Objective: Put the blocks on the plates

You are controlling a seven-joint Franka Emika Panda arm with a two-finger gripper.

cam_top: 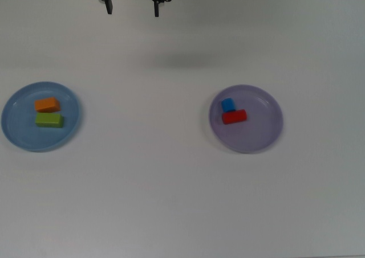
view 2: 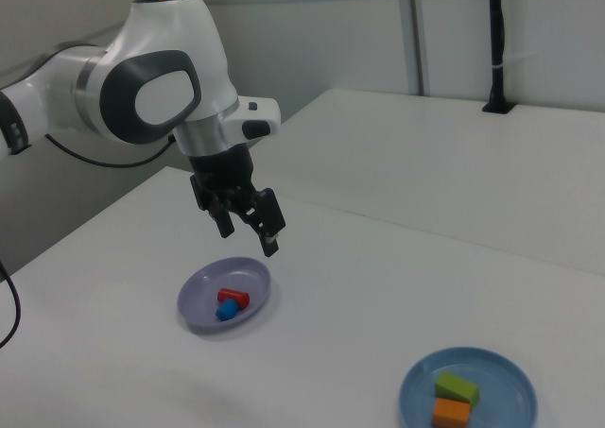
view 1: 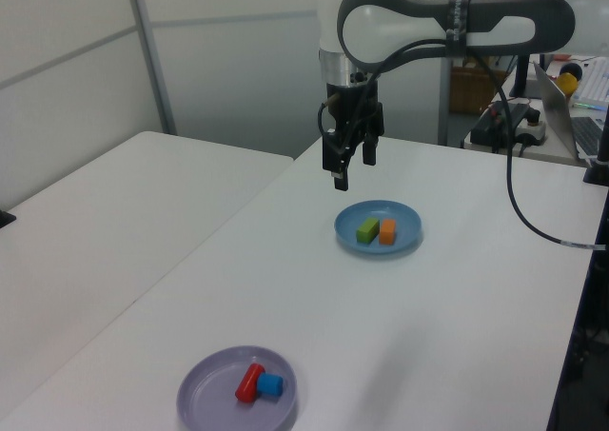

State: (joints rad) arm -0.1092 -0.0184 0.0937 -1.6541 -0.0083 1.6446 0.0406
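Gripper (cam_top: pixel 132 7) spread, empty, raised over the table (cam_top: pixel 171 184) at 12 o'clock in the top view. Orange block (cam_top: pixel 47 105) and green block (cam_top: pixel 49 120) lie on the light blue plate (cam_top: pixel 14 130). Blue cube (cam_top: pixel 228 105) touches the red block (cam_top: pixel 234 117) on the lavender plate (cam_top: pixel 262 130).

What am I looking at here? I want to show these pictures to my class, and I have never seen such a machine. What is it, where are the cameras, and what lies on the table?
This is a white robot arm ending in a black two-finger gripper, open and holding nothing, raised above a white table. Three cameras watch one moment: the top view looks straight down, the left view and right view look from opposite ends. On the table are two plates. The light blue plate holds an orange block and a green block. The lavender plate holds a blue cube and a red block. All four blocks sit on plates.
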